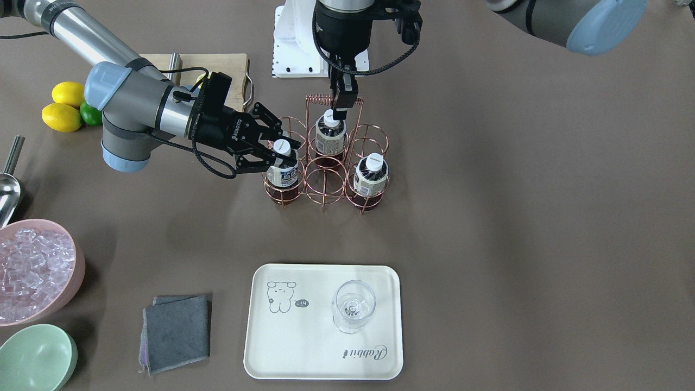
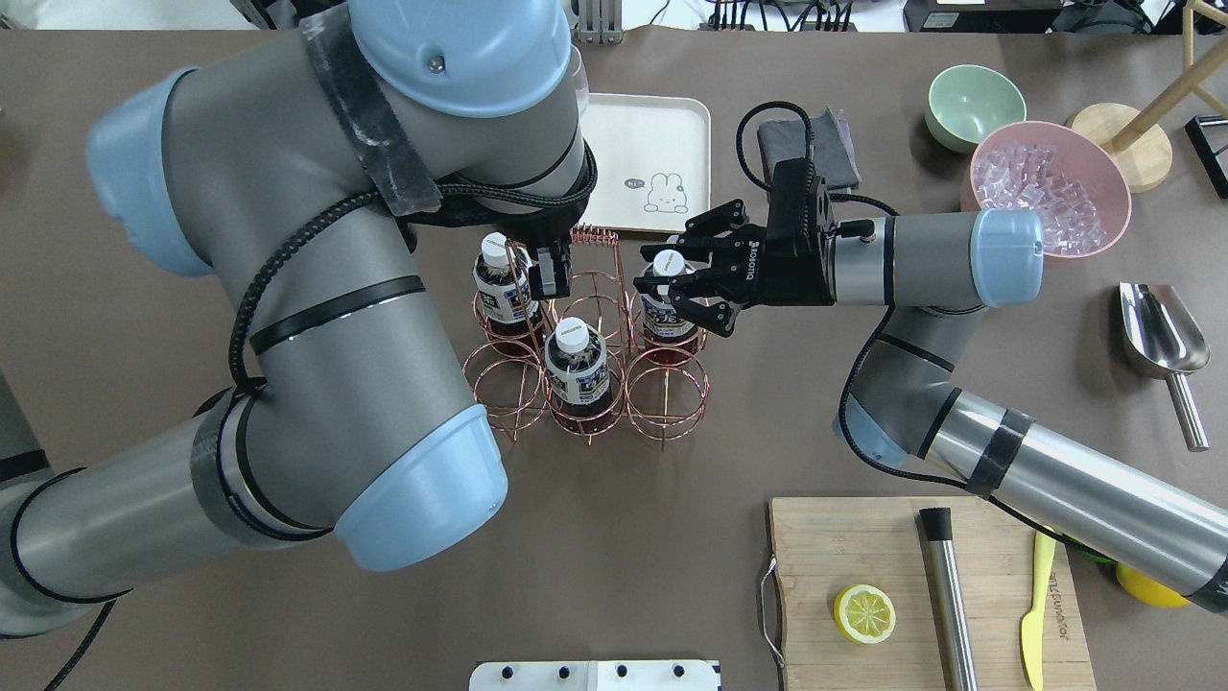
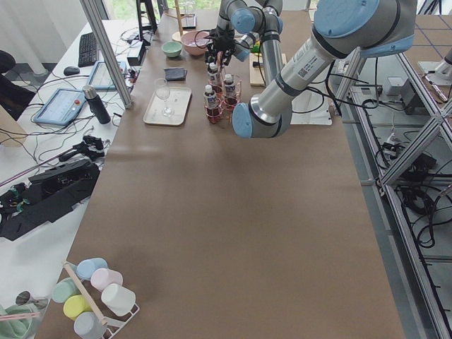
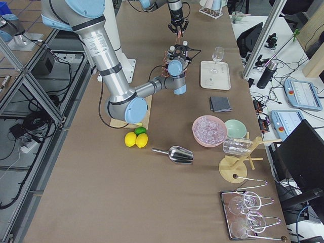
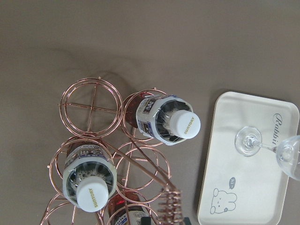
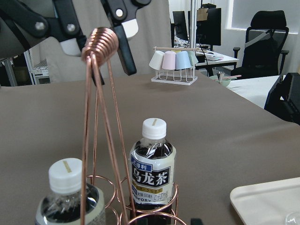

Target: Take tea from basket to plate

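Observation:
Three tea bottles stand in the copper wire basket (image 1: 324, 187), (image 2: 667, 393). My right gripper (image 1: 288, 153), (image 2: 673, 276) is open, its fingers on either side of the neck and cap of one tea bottle (image 1: 283, 172), (image 2: 669, 261) in a corner ring. The other bottles (image 1: 331, 136), (image 1: 371, 174) stay in their rings. My left gripper (image 1: 342, 108), (image 2: 549, 278) points down and is shut on the basket's coiled handle (image 6: 101, 44). The cream plate (image 1: 304, 336), (image 2: 633, 134) lies apart from the basket. It carries a wine glass (image 1: 353, 307).
A pink ice tub (image 1: 32, 271), green bowl (image 1: 35, 358), grey cloth (image 1: 176, 331) and metal scoop (image 1: 8, 184) lie on my right side. A wooden cutting board (image 2: 863, 547) holds a lemon half, a muddler and a yellow knife. Lemons and a lime (image 1: 62, 108) sit beside it.

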{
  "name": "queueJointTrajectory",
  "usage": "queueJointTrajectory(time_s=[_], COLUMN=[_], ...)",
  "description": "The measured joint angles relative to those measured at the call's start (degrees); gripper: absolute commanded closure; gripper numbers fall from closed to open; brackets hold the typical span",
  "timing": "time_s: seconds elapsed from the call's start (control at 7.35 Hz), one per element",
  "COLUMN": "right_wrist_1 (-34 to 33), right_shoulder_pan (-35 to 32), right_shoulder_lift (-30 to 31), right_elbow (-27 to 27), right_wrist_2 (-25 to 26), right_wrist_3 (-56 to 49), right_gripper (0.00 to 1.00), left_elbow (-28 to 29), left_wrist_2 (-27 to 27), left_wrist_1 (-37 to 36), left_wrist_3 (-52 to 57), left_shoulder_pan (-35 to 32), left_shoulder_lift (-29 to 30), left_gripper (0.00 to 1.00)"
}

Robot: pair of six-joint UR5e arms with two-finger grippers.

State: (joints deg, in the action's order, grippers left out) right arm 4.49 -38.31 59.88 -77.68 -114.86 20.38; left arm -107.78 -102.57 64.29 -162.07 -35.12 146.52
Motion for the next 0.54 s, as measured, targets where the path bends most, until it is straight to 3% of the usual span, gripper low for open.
queueJointTrajectory(time_s=[0.54], right_wrist_1=[0.2], right_shoulder_pan=[-2.0], right_shoulder_lift=[0.1], right_elbow=[-1.6], right_wrist_2=[-0.4], right_wrist_3=[-0.1], right_gripper=[1.0], left_elbow=[0.0], left_wrist_2=[0.0], left_wrist_1=[0.0], left_wrist_3=[0.1], left_shoulder_pan=[-0.1], left_shoulder_lift=[-0.1], left_gripper=[1.0])
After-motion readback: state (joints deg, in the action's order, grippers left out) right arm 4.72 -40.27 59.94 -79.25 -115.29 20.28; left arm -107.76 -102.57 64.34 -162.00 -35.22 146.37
